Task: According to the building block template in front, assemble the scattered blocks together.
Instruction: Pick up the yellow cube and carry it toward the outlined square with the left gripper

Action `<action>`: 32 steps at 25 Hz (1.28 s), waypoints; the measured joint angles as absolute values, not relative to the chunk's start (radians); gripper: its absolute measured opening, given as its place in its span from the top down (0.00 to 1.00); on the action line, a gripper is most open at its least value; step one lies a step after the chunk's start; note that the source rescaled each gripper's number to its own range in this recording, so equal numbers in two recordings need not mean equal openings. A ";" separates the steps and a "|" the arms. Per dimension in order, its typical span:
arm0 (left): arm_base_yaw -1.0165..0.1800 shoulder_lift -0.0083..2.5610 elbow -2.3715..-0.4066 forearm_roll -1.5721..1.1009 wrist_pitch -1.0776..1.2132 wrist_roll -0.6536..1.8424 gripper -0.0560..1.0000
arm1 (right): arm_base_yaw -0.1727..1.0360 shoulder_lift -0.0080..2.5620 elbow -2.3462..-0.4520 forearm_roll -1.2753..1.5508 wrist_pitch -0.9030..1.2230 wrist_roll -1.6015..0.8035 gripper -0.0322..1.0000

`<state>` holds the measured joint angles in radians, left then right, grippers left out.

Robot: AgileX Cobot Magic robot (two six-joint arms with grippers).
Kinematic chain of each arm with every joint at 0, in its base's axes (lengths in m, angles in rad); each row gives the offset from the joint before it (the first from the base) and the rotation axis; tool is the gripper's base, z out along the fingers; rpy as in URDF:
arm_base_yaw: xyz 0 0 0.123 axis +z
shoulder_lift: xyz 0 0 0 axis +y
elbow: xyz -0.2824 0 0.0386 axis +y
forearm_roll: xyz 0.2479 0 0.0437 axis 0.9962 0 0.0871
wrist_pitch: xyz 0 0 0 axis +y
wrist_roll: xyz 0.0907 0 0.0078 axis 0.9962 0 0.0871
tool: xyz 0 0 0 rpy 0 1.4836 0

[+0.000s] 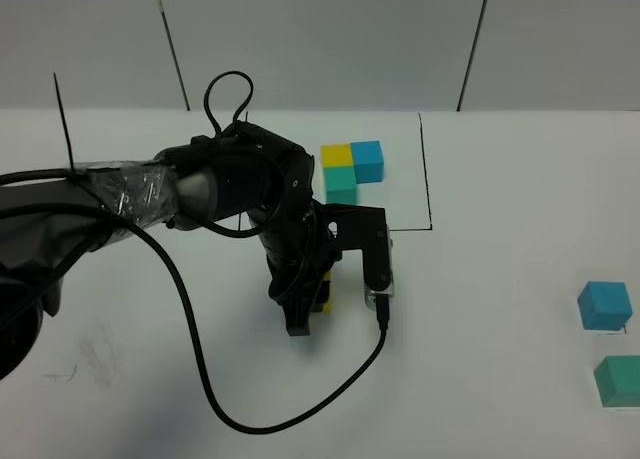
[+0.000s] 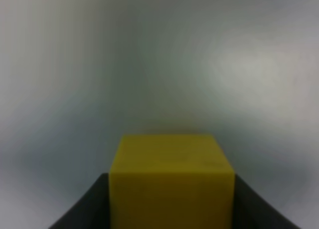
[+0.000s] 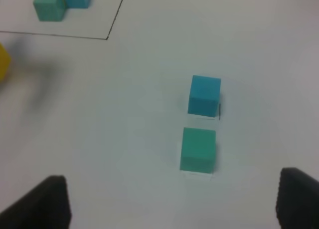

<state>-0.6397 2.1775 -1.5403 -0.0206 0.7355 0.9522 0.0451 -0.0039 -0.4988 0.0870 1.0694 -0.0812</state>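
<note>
The building block template (image 1: pixel 350 171) is a yellow, blue and teal trio inside a thin black frame at the back centre; it also shows in the right wrist view (image 3: pixel 56 3). My left gripper (image 1: pixel 310 311) is shut on the yellow cube (image 1: pixel 325 292) at table level, in front of the template. In the left wrist view the yellow cube (image 2: pixel 172 179) fills the gap between the dark fingers (image 2: pixel 82 211). The blue cube (image 1: pixel 604 305) and teal-green cube (image 1: pixel 618 380) lie at the far right. My right gripper (image 3: pixel 172 201) is open above them: blue cube (image 3: pixel 204 94), teal-green cube (image 3: pixel 198 150).
The black frame line (image 1: pixel 427 169) runs down the template's right side. The left arm's black cable (image 1: pixel 205 379) loops over the white table (image 1: pixel 480 309) in front of the gripper.
</note>
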 joint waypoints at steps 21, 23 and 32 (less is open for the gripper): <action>-0.639 2.200 -1.541 -0.111 0.675 1.056 0.95 | 0.045 -0.004 -0.499 0.087 1.069 -0.081 0.27; -0.639 2.200 -1.541 -0.112 0.675 1.056 0.95 | 0.045 -0.004 -0.499 0.087 1.069 -0.081 0.27; -0.639 2.203 -1.541 -0.113 0.676 1.055 0.66 | 0.045 -0.004 -0.499 0.087 1.069 -0.081 0.27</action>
<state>-0.6388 2.2034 -1.5413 -0.1133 0.6761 1.0554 0.0451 -0.0039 -0.4988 0.0870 1.0694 -0.0812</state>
